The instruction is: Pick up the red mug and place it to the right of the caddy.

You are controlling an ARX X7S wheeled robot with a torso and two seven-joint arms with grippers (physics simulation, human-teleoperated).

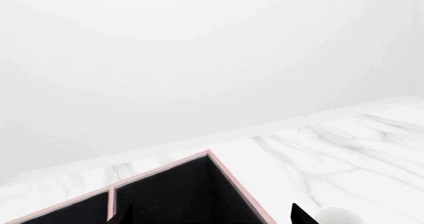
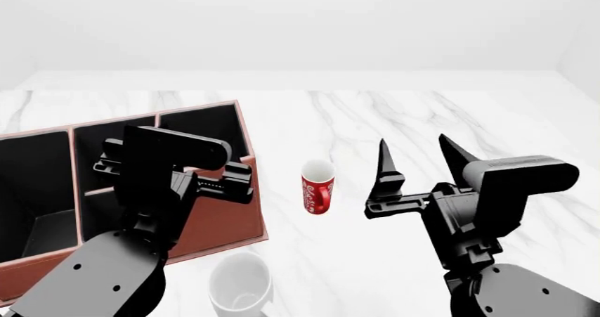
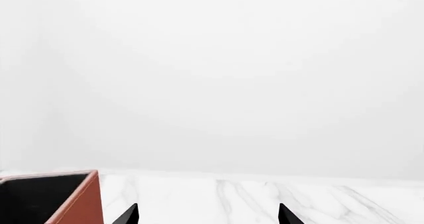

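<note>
**Red mug upright beside caddy**

Standing upright on marble table (image 2: pixel 487 113), red mug (image 2: pixel 317 187) just right of caddy (image 2: pixel 225 218), white inside showing nothing. Caddy's black compartments bare. Right gripper (image 2: pixel 417 164) spread wide, holding nothing; left gripper (image 2: pixel 201 180) likewise, over caddy.

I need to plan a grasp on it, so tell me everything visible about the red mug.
The red mug is small and slim, glossy red outside with a white interior that looks empty. It stands upright on the white marble table, just right of the caddy without touching it. The handle faces the camera in the head view. Nothing grips it: the right gripper is open off to its right, clear of it.
</note>
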